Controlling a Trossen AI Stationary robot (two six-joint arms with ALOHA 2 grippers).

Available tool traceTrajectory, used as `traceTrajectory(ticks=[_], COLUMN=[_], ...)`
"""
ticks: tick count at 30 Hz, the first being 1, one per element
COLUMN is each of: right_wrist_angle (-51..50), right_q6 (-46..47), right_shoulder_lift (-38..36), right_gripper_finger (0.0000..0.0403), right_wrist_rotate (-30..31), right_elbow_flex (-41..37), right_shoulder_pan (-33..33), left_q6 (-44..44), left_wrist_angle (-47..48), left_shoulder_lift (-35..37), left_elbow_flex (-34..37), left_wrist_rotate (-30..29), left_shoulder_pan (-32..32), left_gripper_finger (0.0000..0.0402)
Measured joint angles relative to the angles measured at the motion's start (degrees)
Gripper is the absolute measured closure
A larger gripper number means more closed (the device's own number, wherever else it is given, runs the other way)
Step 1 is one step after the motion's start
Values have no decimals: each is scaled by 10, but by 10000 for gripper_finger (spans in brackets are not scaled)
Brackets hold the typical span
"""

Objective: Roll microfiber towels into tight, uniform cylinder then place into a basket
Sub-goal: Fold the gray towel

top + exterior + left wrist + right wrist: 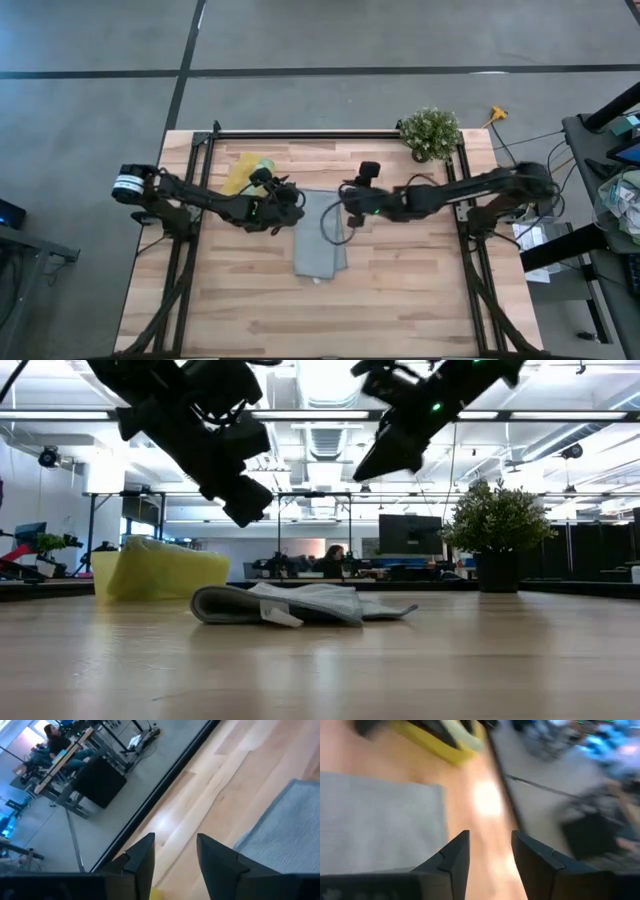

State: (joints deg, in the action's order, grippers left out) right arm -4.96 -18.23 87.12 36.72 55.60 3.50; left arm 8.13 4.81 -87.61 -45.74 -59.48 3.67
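- Both claws hang above the bench with nothing in them: the left claw sits over the far-left corner of the grey-blue towel, the right claw over its far right, and each shows a clear gap between its fingers in its own wrist view.
- That towel lies folded and fairly flat mid-bench, one edge curled up in the low view; it is no cylinder yet.
- Beside it, the yellow basket holds a light green towel already.
- My worry: the claws pinch only the top layer, so the roll starts loose or skewed.
- Uneven pull from the two sides could cone the roll.
- The left arm works close to the basket and could nudge it.
- A slack roll may unwind when released.
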Motion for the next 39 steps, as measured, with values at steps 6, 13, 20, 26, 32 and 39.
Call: traceTrajectory(ticks=[6, 13, 20, 26, 32, 39], right_wrist_angle=[27, 84, 91, 92, 41, 27], right_q6=[-7, -93, -120, -158, -63, -26], right_shoulder_lift=[-75, -75, -31, 6, 39, 79], right_gripper_finger=[274, 271, 271, 266, 274, 263], right_wrist_rotate=[-189, -362, -331, -331, -340, -341], right_elbow_flex=[-51, -90, -74, -26, 13, 15], right_shoulder_pan=[-35, -50, -51, -49, -41, 8], left_q6=[-96, -264, -267, -251, -164, -57], left_wrist_angle=[1, -7, -66, -63, -15, 85], left_shoulder_lift=[6, 37, 44, 45, 46, 56], left_elbow_flex=[-2, -5, 5, 9, 9, 9], left_wrist_rotate=[24, 247, 267, 252, 249, 245], left_shoulder_pan=[-12, -12, -15, -15, 1, 48], left_gripper_finger=[271, 271, 271, 271, 271, 272])
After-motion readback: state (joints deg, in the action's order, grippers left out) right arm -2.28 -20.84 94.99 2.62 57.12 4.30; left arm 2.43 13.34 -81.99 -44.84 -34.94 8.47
